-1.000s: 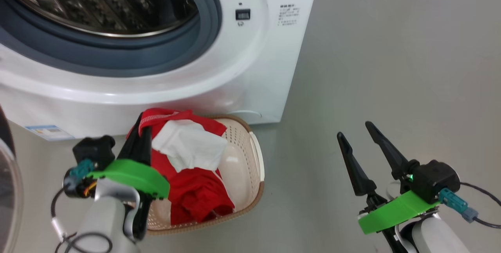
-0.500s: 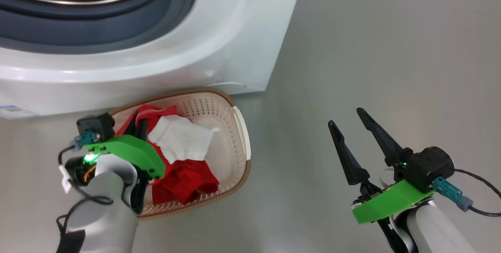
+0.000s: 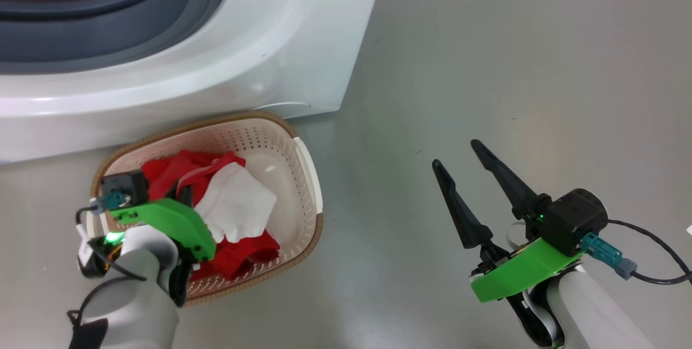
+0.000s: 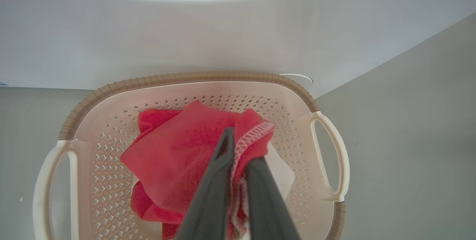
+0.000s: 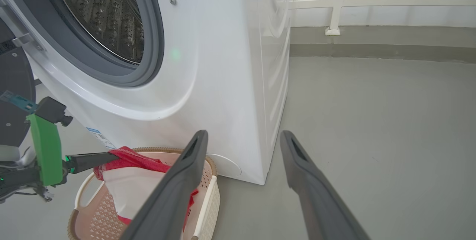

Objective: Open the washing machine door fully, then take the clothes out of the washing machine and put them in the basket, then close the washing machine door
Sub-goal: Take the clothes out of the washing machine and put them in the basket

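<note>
The cream basket (image 3: 303, 176) stands on the floor in front of the white washing machine (image 3: 243, 52). Red and white clothes (image 3: 238, 214) lie bundled in it. My left gripper (image 4: 240, 147) is low over the basket's middle, shut on a red hem of the clothes (image 4: 178, 158). In the right wrist view the left gripper (image 5: 111, 155) holds that hem just above the basket's rim (image 5: 208, 199). The washing machine door (image 5: 13, 84) stands open at the far left, and the steel drum (image 5: 104, 17) looks bare. My right gripper (image 3: 457, 154) is open over bare floor, right of the basket.
Grey floor (image 3: 513, 68) stretches to the right of the machine. A white railing (image 5: 372, 2) and a low wall run behind it. A cable (image 3: 649, 273) trails from my right wrist.
The head camera has tilted down, so the machine has slid up the picture. My left gripper has lowered the clothes deeper into the basket. The right gripper stays open.
</note>
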